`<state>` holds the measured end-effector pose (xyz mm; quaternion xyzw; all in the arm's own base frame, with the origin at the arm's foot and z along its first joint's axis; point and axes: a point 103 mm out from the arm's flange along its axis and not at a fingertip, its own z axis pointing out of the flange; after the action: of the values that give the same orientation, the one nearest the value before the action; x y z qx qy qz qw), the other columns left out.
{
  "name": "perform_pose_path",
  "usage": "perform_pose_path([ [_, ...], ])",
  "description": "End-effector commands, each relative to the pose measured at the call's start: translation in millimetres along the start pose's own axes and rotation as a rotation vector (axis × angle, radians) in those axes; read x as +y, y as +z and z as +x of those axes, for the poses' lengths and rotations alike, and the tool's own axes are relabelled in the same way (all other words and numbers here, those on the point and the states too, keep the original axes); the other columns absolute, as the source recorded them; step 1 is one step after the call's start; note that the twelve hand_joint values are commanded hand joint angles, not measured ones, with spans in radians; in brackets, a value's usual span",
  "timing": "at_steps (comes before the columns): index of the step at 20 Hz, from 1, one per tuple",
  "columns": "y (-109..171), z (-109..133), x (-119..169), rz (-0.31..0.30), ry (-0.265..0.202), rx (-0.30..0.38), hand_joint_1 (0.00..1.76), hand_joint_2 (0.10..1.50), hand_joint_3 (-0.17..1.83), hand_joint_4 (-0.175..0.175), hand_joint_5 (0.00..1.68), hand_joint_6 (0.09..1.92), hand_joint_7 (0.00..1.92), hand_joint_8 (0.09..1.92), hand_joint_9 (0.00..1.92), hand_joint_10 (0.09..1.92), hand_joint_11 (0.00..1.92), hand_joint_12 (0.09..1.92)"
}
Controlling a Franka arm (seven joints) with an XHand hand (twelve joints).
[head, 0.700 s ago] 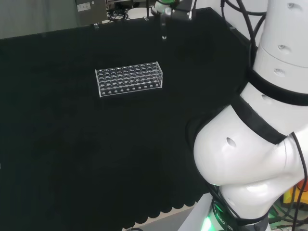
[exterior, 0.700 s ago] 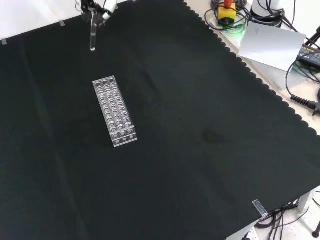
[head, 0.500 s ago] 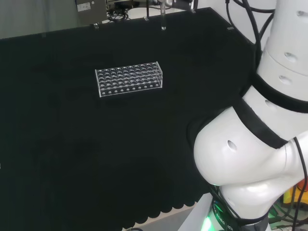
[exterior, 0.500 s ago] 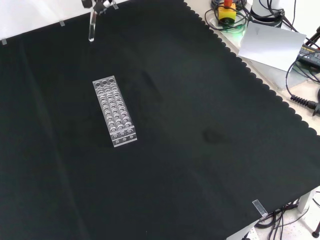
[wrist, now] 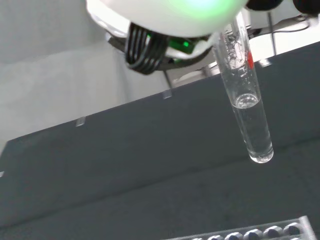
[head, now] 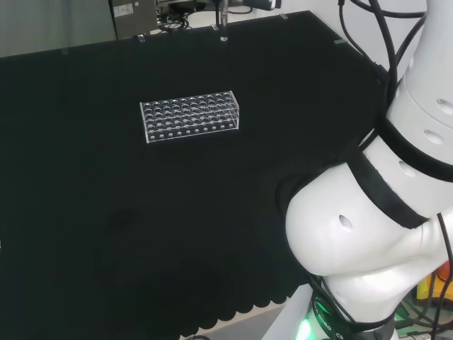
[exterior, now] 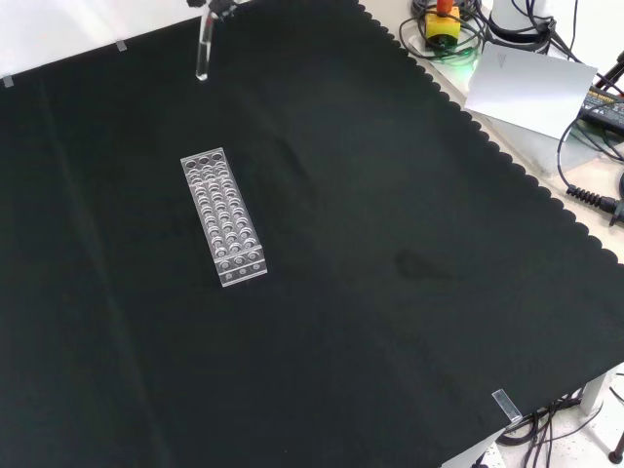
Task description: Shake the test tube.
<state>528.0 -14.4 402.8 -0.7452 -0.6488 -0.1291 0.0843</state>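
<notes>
One clear rack [exterior: 223,216] is what you meet first on the black cloth [exterior: 390,292]: in the front view it lies left of the middle, its long side running away from you and its rows of round wells facing up. In the head view the same rack [head: 190,116] sits broadside in the far half of the bench, with the arm's white links [head: 382,234] bulking up at the near right.

Farther off, past the rack's far end in the front view, you find the test tube [exterior: 204,51] hanging upright in the air above the cloth's far edge, its rounded tip pointing down and well clear of the rack. In the head view the tube [head: 223,27] shows at the top, beyond the rack and a little to its right.

From the wrist camera the test tube [wrist: 245,100] is close and tilted, with clear liquid filling its lower part and droplets clinging to the glass above the liquid line. Its top runs up behind a blurred white part of the hand [wrist: 165,12]. You cannot tell from these views how the fingers sit on it.
</notes>
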Motion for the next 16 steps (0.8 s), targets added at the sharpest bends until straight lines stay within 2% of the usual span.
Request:
perform_pose_path([
  [1, 16, 52, -11, 0.052, -0.085, 0.075, 1.23, 0.64, 0.59, -0.175, 1.49, 0.23, 1.84, 0.32, 1.74, 0.23, 1.27, 0.95],
  [7, 31, 105, -23, 0.109, -0.186, 0.132, 1.23, 0.63, 0.60, -0.175, 1.49, 0.23, 1.84, 0.32, 1.74, 0.23, 1.27, 0.95],
  [10, 36, 120, -29, 0.128, -0.219, 0.147, 1.23, 0.63, 0.60, -0.175, 1.49, 0.23, 1.84, 0.32, 1.74, 0.23, 1.27, 0.95],
  [13, 38, 114, -30, 0.130, -0.206, 0.147, 1.23, 0.63, 0.60, -0.175, 1.49, 0.23, 1.84, 0.32, 1.74, 0.23, 1.27, 0.95],
  [16, 37, 90, -31, 0.124, -0.157, 0.128, 1.23, 0.63, 0.60, -0.175, 1.49, 0.23, 1.84, 0.32, 1.74, 0.23, 1.27, 0.95],
])
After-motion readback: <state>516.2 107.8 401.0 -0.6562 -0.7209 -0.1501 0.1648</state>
